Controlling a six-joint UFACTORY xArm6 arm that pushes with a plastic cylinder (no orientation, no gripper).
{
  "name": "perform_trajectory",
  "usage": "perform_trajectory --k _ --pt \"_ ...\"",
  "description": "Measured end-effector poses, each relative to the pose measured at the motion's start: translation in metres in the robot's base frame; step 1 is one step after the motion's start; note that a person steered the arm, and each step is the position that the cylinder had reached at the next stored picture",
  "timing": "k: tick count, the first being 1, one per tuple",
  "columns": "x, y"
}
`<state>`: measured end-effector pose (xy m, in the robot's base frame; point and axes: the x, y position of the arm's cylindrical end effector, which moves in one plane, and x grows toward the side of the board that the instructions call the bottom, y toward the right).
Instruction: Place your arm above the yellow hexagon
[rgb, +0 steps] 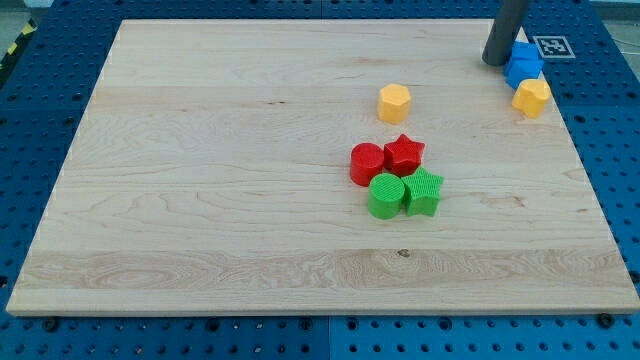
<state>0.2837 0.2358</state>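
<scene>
- Green cylinder (385, 196) and green star (424, 191) sit touching, nearest the view's bottom.
- Behind them, red cylinder (366, 163) and red star (404, 153) touch as well.
- Yellow hexagon (394, 103) lies alone just above these 4, well apart from my tip (495, 62), which stands toward the view's upper right.
- My tip grasps nothing; it rests beside the blue block (523, 64).
- Another yellow block (532, 97) touches the blue one, near the wooden board's (200, 180) right edge.
</scene>
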Motion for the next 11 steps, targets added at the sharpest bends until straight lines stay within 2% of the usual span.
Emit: perform_trajectory --k 1,2,5,11 --pt "0.001 -0.004" --pt "0.008 -0.044" --pt "0.011 -0.087" --pt "0.014 -0.127"
